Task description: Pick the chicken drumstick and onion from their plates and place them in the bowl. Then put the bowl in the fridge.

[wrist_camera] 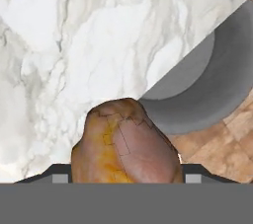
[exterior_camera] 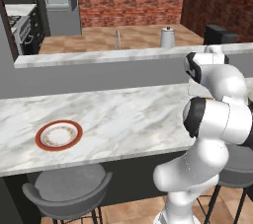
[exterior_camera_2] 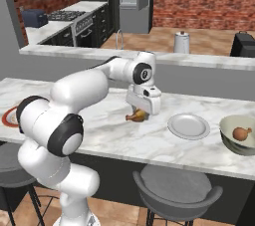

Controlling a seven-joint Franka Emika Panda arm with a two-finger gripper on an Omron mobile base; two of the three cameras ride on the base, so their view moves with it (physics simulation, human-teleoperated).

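The white arm's two-finger gripper (exterior_camera_2: 138, 115) hangs well above the white-and-grey marble counter (exterior_camera_2: 114, 135), its jaws set wide apart on either side of the golden-brown lumpy chicken drumstick (exterior_camera_2: 135, 116), which sits between them and pokes out toward nine o'clock in the right base view. In the hand view the drumstick (wrist_camera: 126, 144) fills the space between the two dark fingertips (wrist_camera: 59, 177), which press against its sides, so the claw has hold of it in a broad grip; below it lie the marble and, toward three o'clock, a round grey stool seat (wrist_camera: 207, 90) past the counter edge. In the right base view a plain round grey plate (exterior_camera_2: 188, 126) lies at three o'clock from the drumstick, near but apart, and farther along at three o'clock stands the deep pale greyish-cream bowl (exterior_camera_2: 234, 145) holding a small brown onion (exterior_camera_2: 241, 133). The round white plate with a broad red rim (exterior_camera: 59, 135) rests bare at the far end of the counter, at nine o'clock from the arm in the left base view.
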